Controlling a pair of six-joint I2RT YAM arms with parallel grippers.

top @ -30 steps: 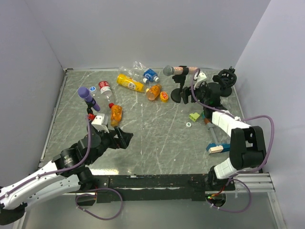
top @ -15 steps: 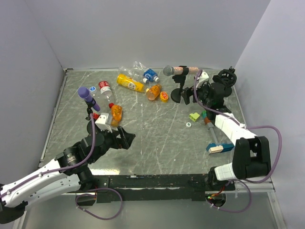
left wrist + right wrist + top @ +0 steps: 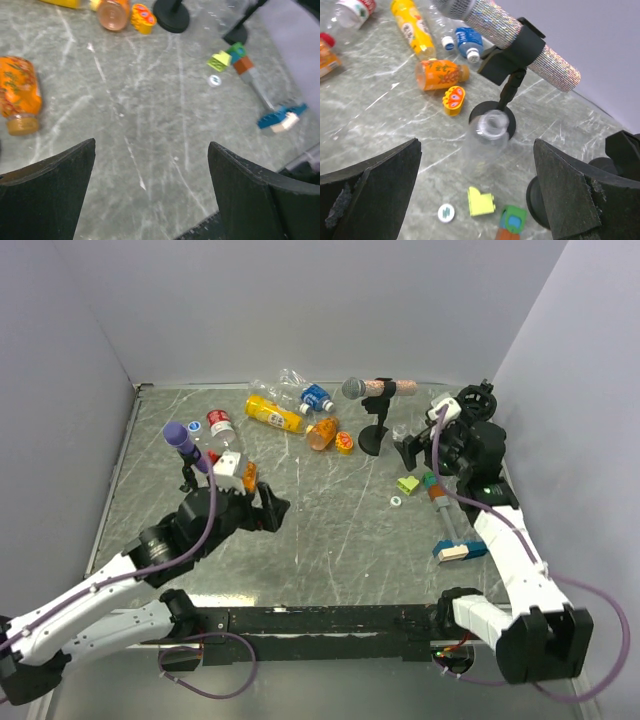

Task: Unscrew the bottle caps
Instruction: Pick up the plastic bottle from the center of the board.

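At left, arm [image 3: 92, 595] outstretched, fingers [image 3: 47, 192] apart

table [image 3: 330, 540]: glossy marbled stone look | bottle [image 3: 487, 137]: clear plastic | microphone [image 3: 506, 36]: glittery

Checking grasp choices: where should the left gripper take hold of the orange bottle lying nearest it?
Grip the orange bottle mid-body, descending from above with the left gripper spanning its width: it lies on its side, and both long flanks look clear.
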